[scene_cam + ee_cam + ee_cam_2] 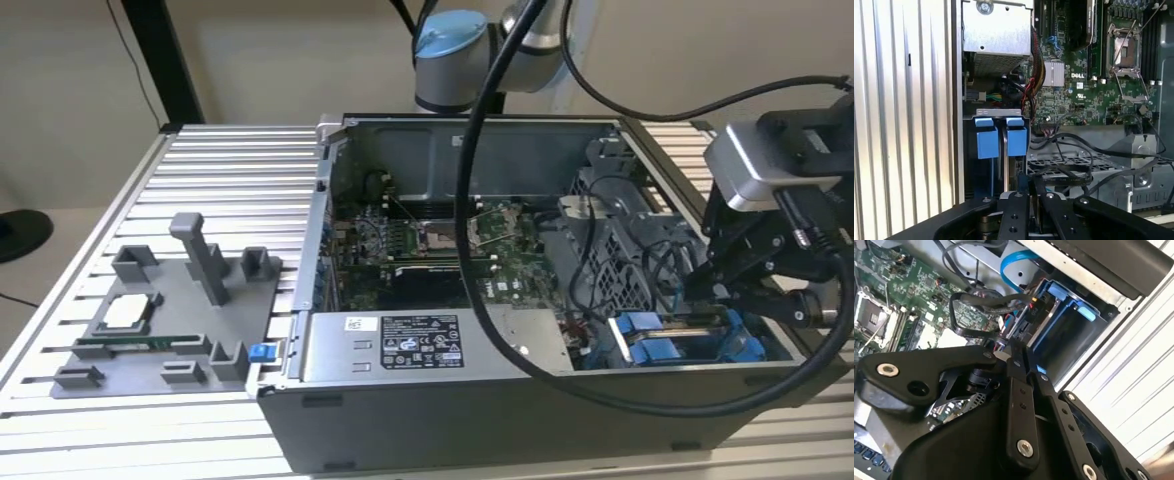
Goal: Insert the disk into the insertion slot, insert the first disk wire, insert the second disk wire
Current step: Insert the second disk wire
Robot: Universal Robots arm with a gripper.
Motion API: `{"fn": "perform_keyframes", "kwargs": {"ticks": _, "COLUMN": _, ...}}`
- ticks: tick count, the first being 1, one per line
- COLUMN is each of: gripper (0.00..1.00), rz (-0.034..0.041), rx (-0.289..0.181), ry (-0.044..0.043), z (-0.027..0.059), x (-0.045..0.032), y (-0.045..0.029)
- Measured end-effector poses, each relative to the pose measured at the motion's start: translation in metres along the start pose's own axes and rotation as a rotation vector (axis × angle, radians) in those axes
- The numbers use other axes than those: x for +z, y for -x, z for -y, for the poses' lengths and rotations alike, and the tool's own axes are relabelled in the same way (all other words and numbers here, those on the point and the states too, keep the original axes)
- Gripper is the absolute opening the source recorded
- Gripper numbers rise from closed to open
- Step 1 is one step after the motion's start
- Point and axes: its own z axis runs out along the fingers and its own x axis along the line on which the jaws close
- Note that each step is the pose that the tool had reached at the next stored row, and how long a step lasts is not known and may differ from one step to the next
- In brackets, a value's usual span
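- Ribbed aluminium table (200,150) carried an open computer case (534,420), with a grey fixture tray (160,320) right beside it on the exterior view's left.
- Gripper (1019,347) sat low in the case corner at the exterior view's right (747,290); its black fingers (1016,390) lay close together, pinching a small black wire connector (1006,340) at the tips.
- That connector touched the rear edge of the disk (1064,335), beside a black plug (1034,310) already seated there.
- Disk sat in its blue carrier inside the insertion slot (999,117), with 2 blue tabs (1001,137) side by side at the bay's mouth.
- Blue data cable (1014,270) curved above the bay, and black cables (1079,150) looped over a perforated grey cage (1134,185).
- Green motherboard (1094,95) lay beyond, and the grey power-supply box (400,345) stood near the front wall.
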Motion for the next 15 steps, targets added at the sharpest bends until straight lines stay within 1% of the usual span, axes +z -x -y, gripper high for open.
{"fn": "perform_keyframes", "kwargs": {"ticks": 1, "gripper": 0.0, "rz": 0.0062, "rx": -0.001, "ry": -0.003, "z": 0.0, "x": 0.0006, "y": -0.0005}}
{"fn": "perform_keyframes", "kwargs": {"ticks": 2, "gripper": 0.0, "rz": 0.0097, "rx": -0.002, "ry": -0.0071, "z": -0.0001, "x": 0.0011, "y": -0.001}}
{"fn": "perform_keyframes", "kwargs": {"ticks": 3, "gripper": 0.0, "rz": 0.0115, "rx": -0.004, "ry": -0.0124, "z": 0.0, "x": 0.0016, "y": -0.0012}}
{"fn": "perform_keyframes", "kwargs": {"ticks": 6, "gripper": 0.0, "rz": 0.012, "rx": -0.004, "ry": -0.0127, "z": 0.0, "x": 0.0014, "y": -0.0018}}
{"fn": "perform_keyframes", "kwargs": {"ticks": 8, "gripper": 0.0, "rz": 0.0196, "rx": -0.004, "ry": -0.0127, "z": 0.0, "x": 0.0032, "y": -0.0033}}
{"fn": "perform_keyframes", "kwargs": {"ticks": 10, "gripper": 0.0, "rz": 0.0225, "rx": -0.004, "ry": -0.0148, "z": 0.0, "x": 0.0064, "y": -0.0042}}
{"fn": "perform_keyframes", "kwargs": {"ticks": 12, "gripper": 0.0, "rz": 0.0236, "rx": -0.006, "ry": -0.0192, "z": 0.0, "x": 0.0095, "y": -0.0051}}
{"fn": "perform_keyframes", "kwargs": {"ticks": 15, "gripper": 0.0, "rz": 0.0263, "rx": -0.009, "ry": -0.0293, "z": 0.0, "x": 0.0131, "y": -0.0061}}
